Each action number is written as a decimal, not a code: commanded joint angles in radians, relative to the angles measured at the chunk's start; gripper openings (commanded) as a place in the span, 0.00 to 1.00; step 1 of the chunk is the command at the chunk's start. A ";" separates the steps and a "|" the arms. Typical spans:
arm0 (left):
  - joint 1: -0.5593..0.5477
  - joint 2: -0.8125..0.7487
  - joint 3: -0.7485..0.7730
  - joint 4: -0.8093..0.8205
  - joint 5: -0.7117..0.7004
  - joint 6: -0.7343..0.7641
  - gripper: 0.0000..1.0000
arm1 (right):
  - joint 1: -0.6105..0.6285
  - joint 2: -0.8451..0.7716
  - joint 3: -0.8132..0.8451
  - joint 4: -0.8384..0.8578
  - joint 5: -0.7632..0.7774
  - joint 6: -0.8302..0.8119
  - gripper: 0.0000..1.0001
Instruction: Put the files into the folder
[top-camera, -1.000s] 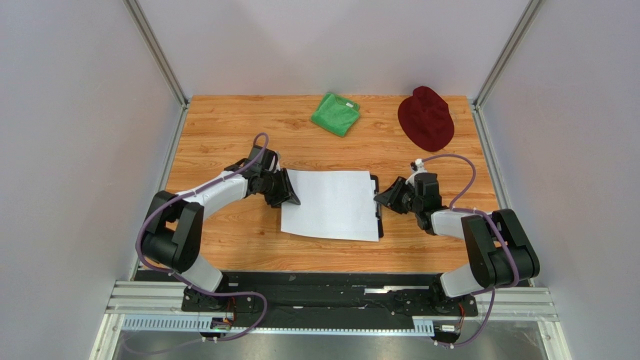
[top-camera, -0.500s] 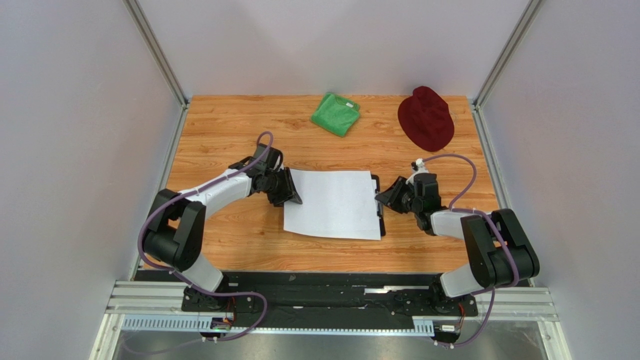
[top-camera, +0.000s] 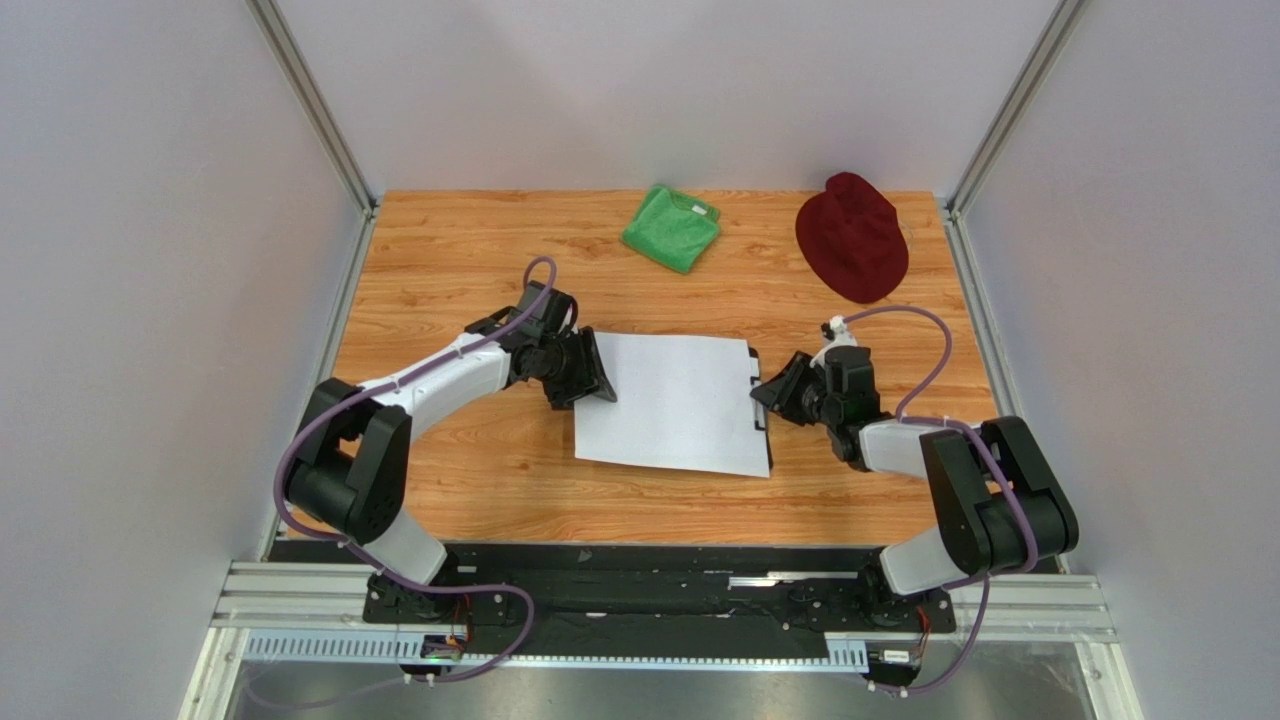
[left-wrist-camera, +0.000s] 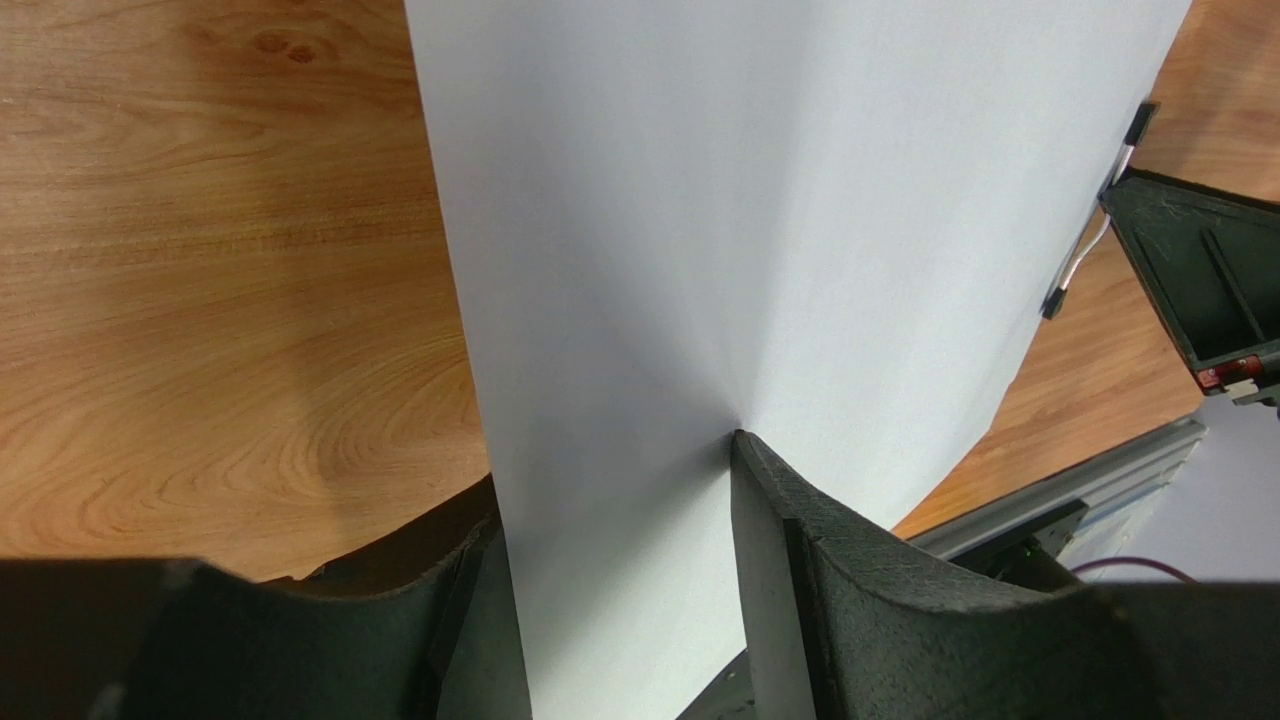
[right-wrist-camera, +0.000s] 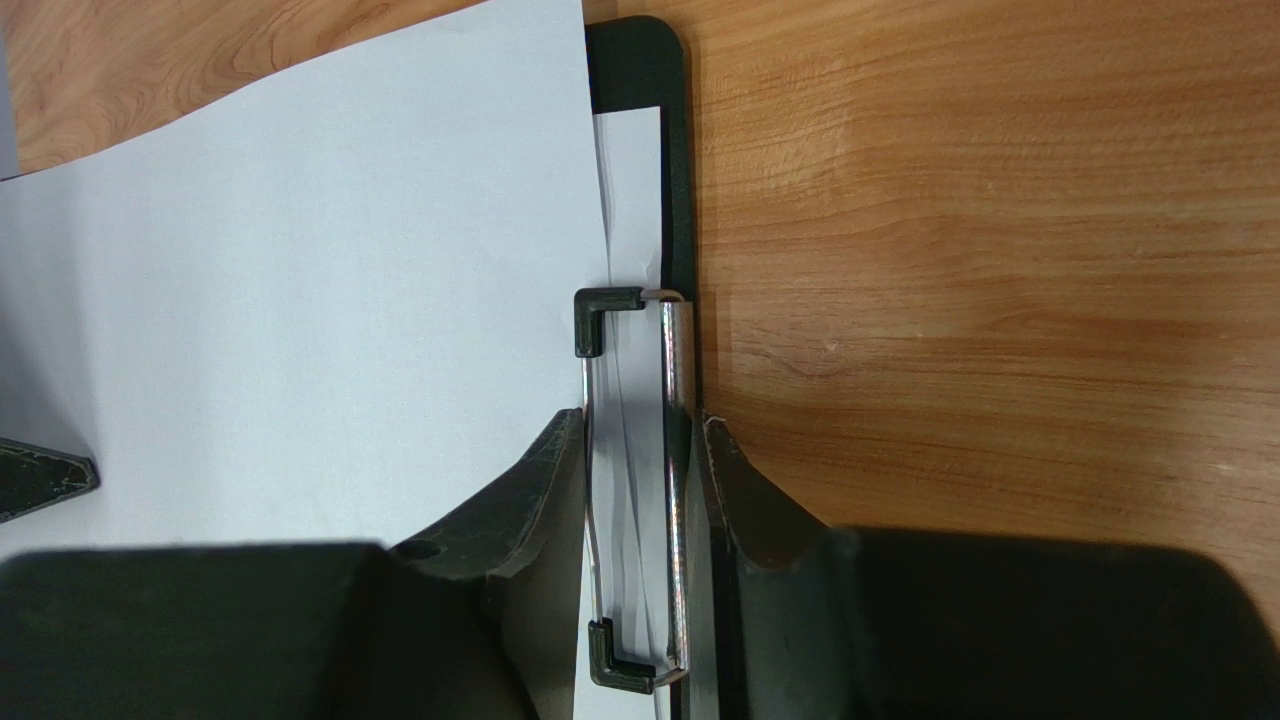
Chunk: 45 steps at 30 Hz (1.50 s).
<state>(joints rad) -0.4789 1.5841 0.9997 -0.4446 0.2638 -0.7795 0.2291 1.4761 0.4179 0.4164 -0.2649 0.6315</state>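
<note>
A white sheet, one of the files (top-camera: 676, 402), lies on the black folder (top-camera: 765, 444), of which only the right edge shows. My left gripper (top-camera: 594, 372) sits at the sheet's left edge. In the left wrist view its fingers stand apart, open, with the files (left-wrist-camera: 751, 195) running loosely between them (left-wrist-camera: 613, 480). My right gripper (top-camera: 769, 393) is shut on the folder's silver clip (right-wrist-camera: 672, 450), squeezing it (right-wrist-camera: 640, 425). The files (right-wrist-camera: 301, 270) reach right up to the clip, and a thin white strip shows under it. The folder (right-wrist-camera: 639, 68) shows past the sheet's corner.
A folded green cloth (top-camera: 672, 227) and a dark red hat (top-camera: 852, 236) lie at the back of the wooden table (top-camera: 451, 255). Metal frame posts and grey walls close in both sides.
The left gripper has slid the sheet to the right, towards the clip, and its jaws have come apart. The right gripper still holds the clip and has barely moved.
</note>
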 joint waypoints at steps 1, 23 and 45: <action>-0.036 0.024 0.040 0.099 0.071 -0.026 0.56 | 0.058 0.018 0.021 0.076 -0.148 0.025 0.00; -0.056 0.099 0.093 0.066 0.091 0.013 0.74 | 0.118 0.061 0.137 -0.171 -0.068 -0.111 0.04; 0.003 -0.150 0.030 -0.322 -0.383 0.011 0.96 | 0.148 -0.155 0.357 -0.712 0.144 -0.237 0.77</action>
<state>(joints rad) -0.4805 1.5471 1.0340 -0.6548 0.0444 -0.7586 0.3721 1.4002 0.7025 -0.1650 -0.1635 0.4374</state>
